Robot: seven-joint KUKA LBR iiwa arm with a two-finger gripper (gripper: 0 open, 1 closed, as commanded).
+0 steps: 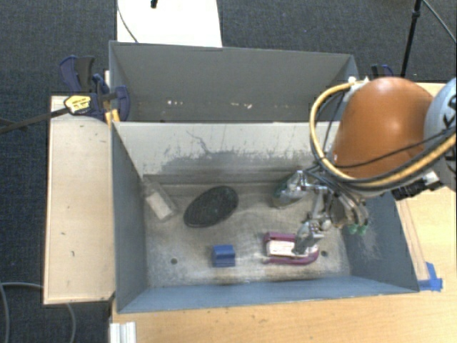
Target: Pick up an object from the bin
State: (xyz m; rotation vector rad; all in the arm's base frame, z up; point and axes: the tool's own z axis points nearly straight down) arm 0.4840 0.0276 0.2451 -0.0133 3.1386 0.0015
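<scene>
My gripper (308, 239) reaches down at the front right of the bin. Its fingertips sit right at a purple and white flat object (284, 251) that lies on the bin floor. One finger touches the right end of that purple object; I cannot see whether the fingers close on it. A small blue block (223, 255) lies to the left of the purple object, near the front wall.
A black oval brush-like object (211, 206) lies in the middle of the floor. A pale beige block (160, 204) rests at the left wall. A small green thing (355, 228) shows beside the wrist at the right wall.
</scene>
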